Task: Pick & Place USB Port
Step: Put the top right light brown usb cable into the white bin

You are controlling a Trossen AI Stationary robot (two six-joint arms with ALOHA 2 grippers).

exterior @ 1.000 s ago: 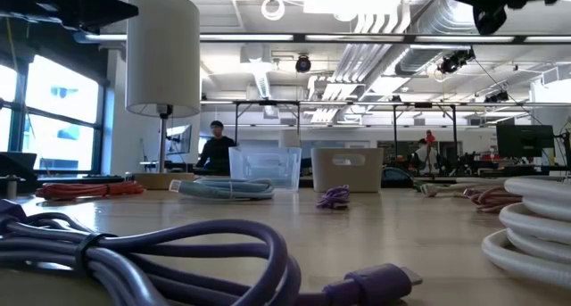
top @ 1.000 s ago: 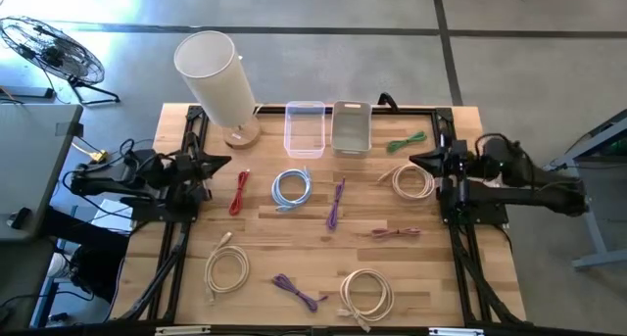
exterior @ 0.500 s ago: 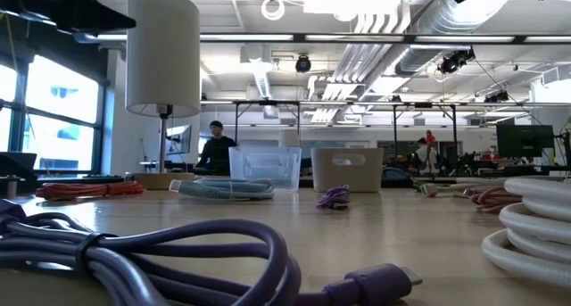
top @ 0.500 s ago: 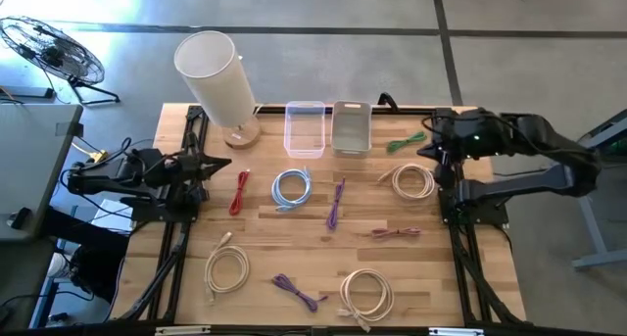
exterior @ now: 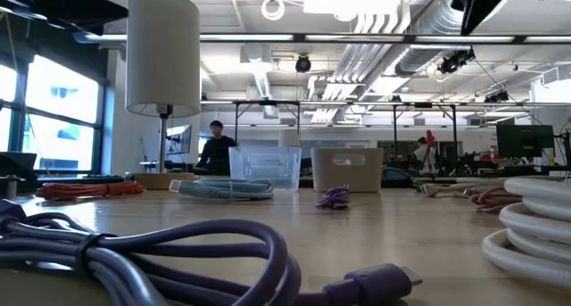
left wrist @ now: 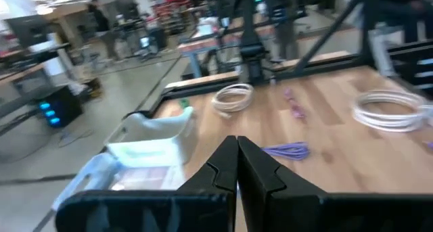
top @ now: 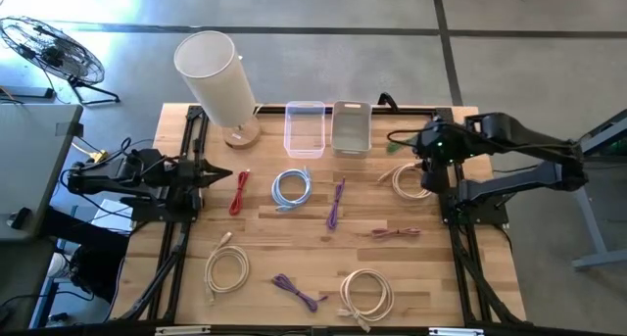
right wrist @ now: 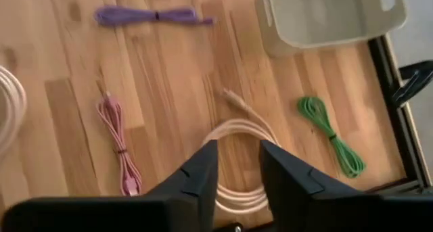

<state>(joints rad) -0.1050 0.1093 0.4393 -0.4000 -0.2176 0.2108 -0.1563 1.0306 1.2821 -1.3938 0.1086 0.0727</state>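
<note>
Several bundled USB cables lie flat on the wooden table: a cream coil (top: 413, 181) on the right, a green one (top: 406, 140), a pink one (top: 396, 233), a purple one (top: 335, 201), a light blue one (top: 292, 188) and a red one (top: 239, 191). My right gripper (top: 428, 156) hovers open above the cream coil (right wrist: 237, 141), pointing down and touching nothing. My left gripper (top: 221, 171) waits shut at the table's left side, near the red cable. In the left wrist view its fingers (left wrist: 237, 161) are closed together.
A clear bin (top: 305, 128) and a grey bin (top: 351, 126) stand at the far edge, next to a tall white lamp (top: 217, 76). More cables lie near the front: a cream coil (top: 226, 267), a purple bundle (top: 299, 292) and another cream coil (top: 366, 293).
My right arm has moved from its level pose at the table's right side. It swung toward the far edge, then came back over the cream coil with its gripper tipped downward. No cable has moved.
</note>
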